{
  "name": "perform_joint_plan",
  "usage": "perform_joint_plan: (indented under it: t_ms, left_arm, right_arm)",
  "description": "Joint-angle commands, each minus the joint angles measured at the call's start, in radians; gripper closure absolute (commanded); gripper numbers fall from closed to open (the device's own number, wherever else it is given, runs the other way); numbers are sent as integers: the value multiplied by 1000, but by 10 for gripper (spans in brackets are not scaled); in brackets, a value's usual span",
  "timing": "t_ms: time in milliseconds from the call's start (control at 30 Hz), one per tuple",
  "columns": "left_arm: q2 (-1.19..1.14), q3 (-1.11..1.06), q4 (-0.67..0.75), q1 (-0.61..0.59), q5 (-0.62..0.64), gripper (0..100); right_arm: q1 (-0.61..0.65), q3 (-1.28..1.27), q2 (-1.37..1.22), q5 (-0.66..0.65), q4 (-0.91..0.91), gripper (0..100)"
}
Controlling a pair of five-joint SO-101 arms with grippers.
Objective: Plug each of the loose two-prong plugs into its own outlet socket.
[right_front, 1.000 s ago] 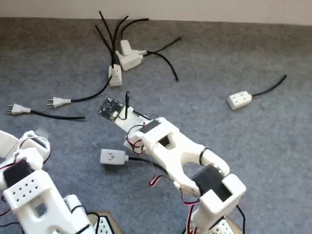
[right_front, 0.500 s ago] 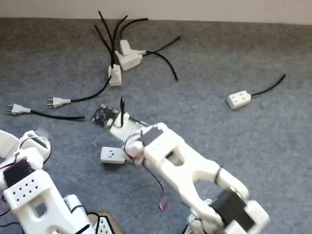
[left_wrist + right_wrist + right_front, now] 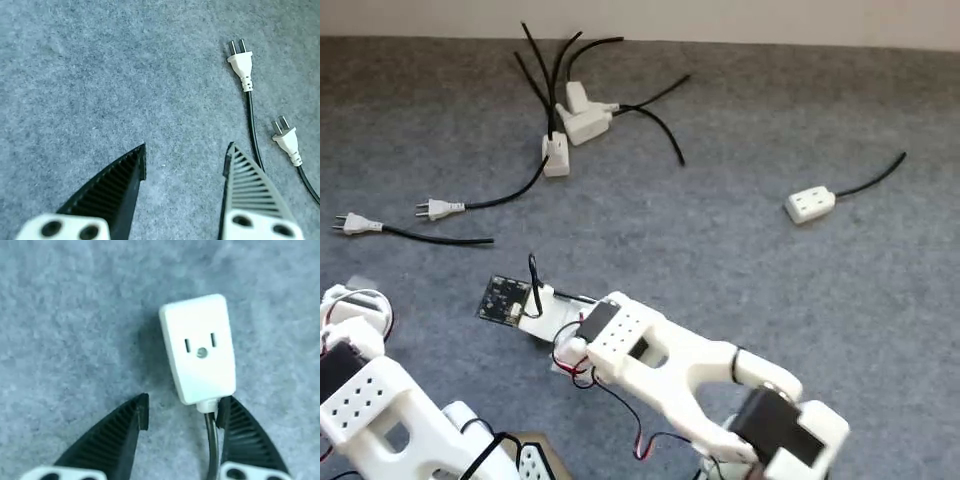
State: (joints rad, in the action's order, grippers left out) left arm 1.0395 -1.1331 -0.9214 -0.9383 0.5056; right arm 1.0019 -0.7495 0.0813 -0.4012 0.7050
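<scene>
Two loose plugs lie at left of the high view: near plug (image 3: 440, 209) and far-left plug (image 3: 355, 224), prongs pointing left, black cords trailing right. Neither is seated or held. The left wrist view has the same pair (image 3: 240, 60) (image 3: 286, 140) lying on the grey tabletop (image 3: 770, 120).

Free sockets: one white socket (image 3: 199, 347) lies face up under the right arm, its cord running back between the fingers. A second socket (image 3: 811, 205) sits at right of the high view, well apart. At upper centre, a cluster of mated sockets and plugs (image 3: 582, 118).

Right tool (image 3: 184, 405): spread, fingers either side of the socket's cord end, one finger just beside the cord. Nothing pinched.

Left tool (image 3: 186, 150): spread, over bare tabletop, plugs near but untouched.

Change over the last second: the right arm (image 3: 630, 345) has swung from mid-frame down to lower left and is still moving over the spot where the near socket lay. In the high view the socket is now hidden beneath it. The left arm (image 3: 370, 400) has dipped slightly toward the lower edge.

Reading: the right arm looks to be lining up on the socket, likely to grip or steady it. Plug pickup not yet begun, so both matings are outstanding. The cord close to the finger may snag on closing.
</scene>
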Motion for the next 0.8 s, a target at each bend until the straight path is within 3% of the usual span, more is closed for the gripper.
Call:
perform_joint_plan:
  t_ms: [0,233,767]
  left_arm:
    - [13,5,17,-8,5,744]
    - [13,5,17,-8,5,744]
    - [13,4,17,-1,5,744]
  right_arm:
    - [-22,82,-64,12,-22,777]
    - [-136,220,-194,9,-21,777]
    - [-329,320,-70,8,-21,777]
